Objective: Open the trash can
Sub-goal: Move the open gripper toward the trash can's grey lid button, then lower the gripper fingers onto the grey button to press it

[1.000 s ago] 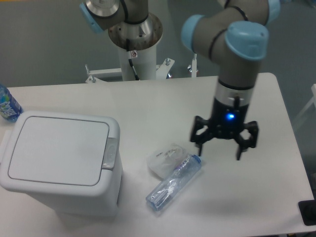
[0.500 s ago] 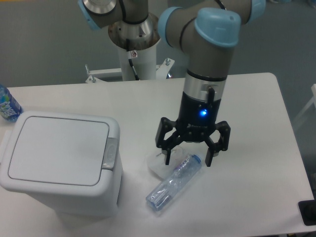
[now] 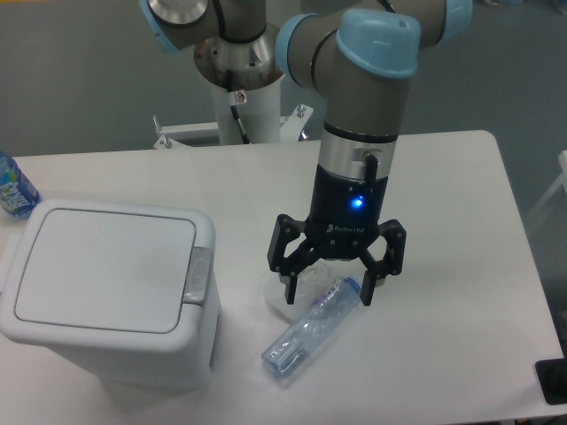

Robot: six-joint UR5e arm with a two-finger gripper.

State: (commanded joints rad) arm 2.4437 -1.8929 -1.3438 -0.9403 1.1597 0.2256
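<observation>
White plastic makes up the bin [image 3: 106,297], which is set at the table's [image 3: 461,354] 8 o'clock corner with its flat lid [image 3: 102,268] shut. A grey latch [image 3: 196,275] is seen on the lid's 3 o'clock edge.

From the 12 o'clock side the arm [image 3: 368,106] is reached in over the table, its grey forearm held upright and its wrist pointed down at a slant. A blue light is lit on the black wrist body. The gripper [image 3: 326,288] is hung at mid-table, at 3 o'clock from the bin and well apart from it. Its fingers [image 3: 285,266] are spread wide, with nothing held between them.

Just below the gripper a crumpled clear bag [image 3: 297,288] and a clear bottle [image 3: 312,328] are laid on the table; the bottle is slanted from 7 o'clock to 1 o'clock. The fingertips touch neither.

At the 9 o'clock edge part of a blue bottle [image 3: 13,188] is seen.
</observation>
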